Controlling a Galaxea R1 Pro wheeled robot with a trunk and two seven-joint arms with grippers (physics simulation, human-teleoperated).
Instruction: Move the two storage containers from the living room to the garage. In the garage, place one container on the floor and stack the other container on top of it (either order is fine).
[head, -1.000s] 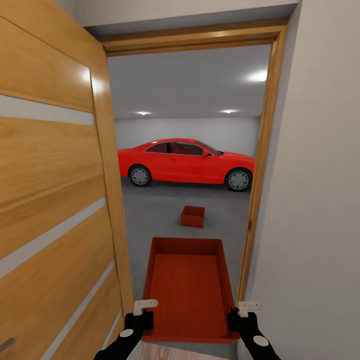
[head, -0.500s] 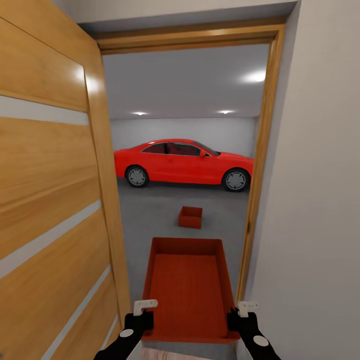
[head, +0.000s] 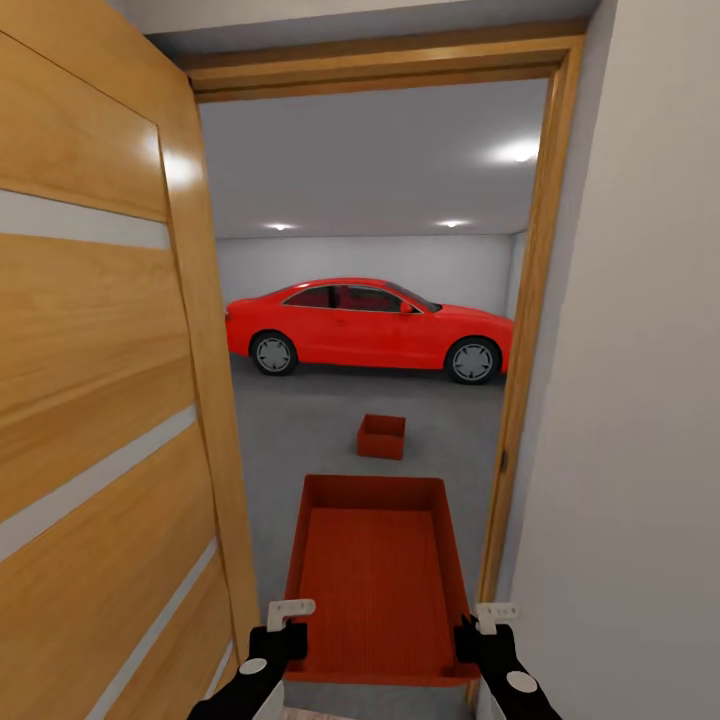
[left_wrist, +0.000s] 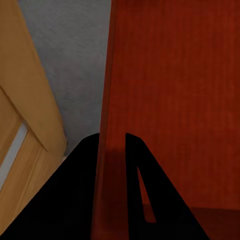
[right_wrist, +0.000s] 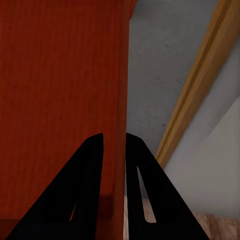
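Held container (head: 377, 585) between both claws, second container (head: 382, 436) beyond doorway (head: 520, 400)

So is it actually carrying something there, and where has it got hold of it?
Yes: an orange-red storage container, held by its two long side walls, the left gripper pinching one and the right gripper the other.

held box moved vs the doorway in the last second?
Yes. The held box, pinched by the left gripper and right gripper, has advanced forward: the door frame spreads wider around it, and the wood floor strip below it has nearly gone.
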